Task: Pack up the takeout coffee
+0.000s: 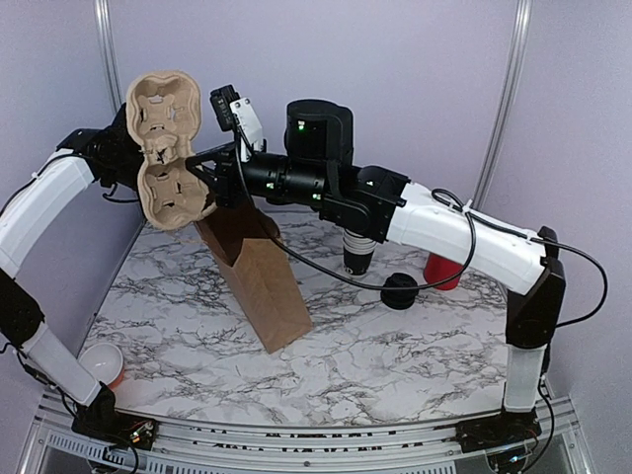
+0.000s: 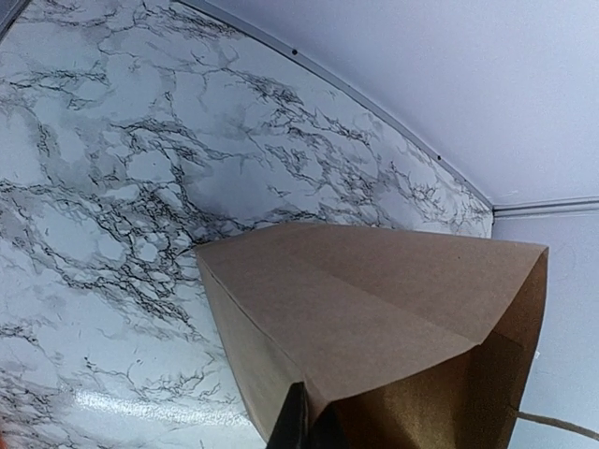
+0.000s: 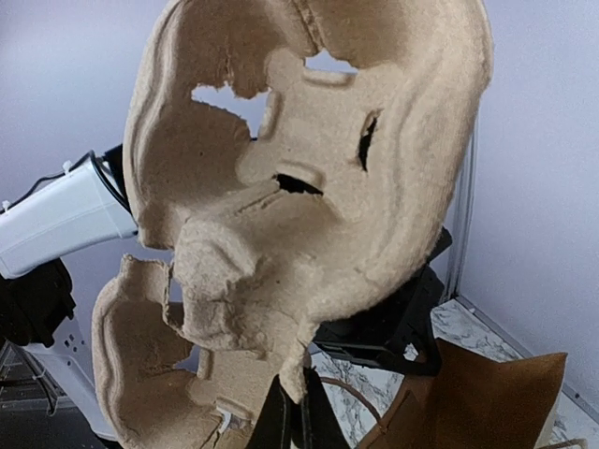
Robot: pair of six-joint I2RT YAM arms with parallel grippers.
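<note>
A small stack of black cup lids stands on the marble table right of centre, below my right arm. My right gripper (image 3: pixel 298 423) is shut on the edge of a tan pulp cup carrier (image 1: pixel 163 148), holding it upright in the air above the mouth of a brown paper bag (image 1: pixel 262 281). The carrier fills the right wrist view (image 3: pixel 309 187). My left gripper (image 2: pixel 301 428) is shut on the bag's rim (image 2: pixel 374 309). In the top view it is hidden behind the carrier.
A stack of black cups (image 1: pixel 357 252) stands under my right forearm. A red cup (image 1: pixel 442 272) stands behind that arm. Another red cup, white inside (image 1: pixel 102 363), sits at the near left edge. A purple wall encloses the table.
</note>
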